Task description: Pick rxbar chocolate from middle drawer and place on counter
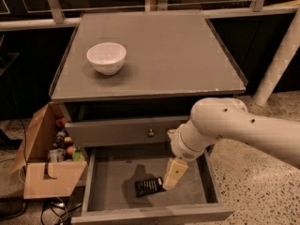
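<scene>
The rxbar chocolate (149,186) lies flat on the floor of the open middle drawer (112,172), a little right of its middle. My gripper (172,175) hangs on the white arm down inside the drawer, its pale tip just right of the bar and still above its level, not touching it. The counter (159,50) is the grey cabinet top above.
A white bowl (107,57) stands on the counter's left part. A closed grey drawer front with a brass knob (151,133) sits above the open drawer. An open cardboard box (47,165) with small items stands on the floor at the left. A white post (279,55) rises at the right.
</scene>
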Available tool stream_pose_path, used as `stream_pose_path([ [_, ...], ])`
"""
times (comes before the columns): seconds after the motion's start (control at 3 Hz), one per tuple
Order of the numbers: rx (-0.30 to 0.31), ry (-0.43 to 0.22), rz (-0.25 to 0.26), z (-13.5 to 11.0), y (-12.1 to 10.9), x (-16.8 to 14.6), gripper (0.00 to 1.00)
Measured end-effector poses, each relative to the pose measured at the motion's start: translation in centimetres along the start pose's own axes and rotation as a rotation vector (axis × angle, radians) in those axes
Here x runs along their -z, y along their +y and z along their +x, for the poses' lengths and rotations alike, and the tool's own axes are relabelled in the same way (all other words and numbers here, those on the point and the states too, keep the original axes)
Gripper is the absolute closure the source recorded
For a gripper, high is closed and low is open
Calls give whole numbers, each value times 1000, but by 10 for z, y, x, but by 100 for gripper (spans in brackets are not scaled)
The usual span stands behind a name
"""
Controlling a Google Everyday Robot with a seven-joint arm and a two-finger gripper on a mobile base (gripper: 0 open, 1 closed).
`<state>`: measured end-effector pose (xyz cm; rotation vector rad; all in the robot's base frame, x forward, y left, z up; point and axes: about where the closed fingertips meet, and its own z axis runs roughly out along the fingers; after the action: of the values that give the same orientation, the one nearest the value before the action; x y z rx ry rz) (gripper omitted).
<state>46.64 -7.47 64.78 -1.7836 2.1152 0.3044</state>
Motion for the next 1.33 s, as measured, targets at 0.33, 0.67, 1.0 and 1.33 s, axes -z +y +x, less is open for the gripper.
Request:
stream_pose_path([
  [0.33, -31, -14, -19, 23, 1, -34, 0],
  [0.67, -32, -15, -20, 23, 1, -35, 0],
  [1.0, -48, -41, -36, 26, 9, -60, 0],
  [1.33, -44, -69, -44, 41, 3, -103, 0],
])
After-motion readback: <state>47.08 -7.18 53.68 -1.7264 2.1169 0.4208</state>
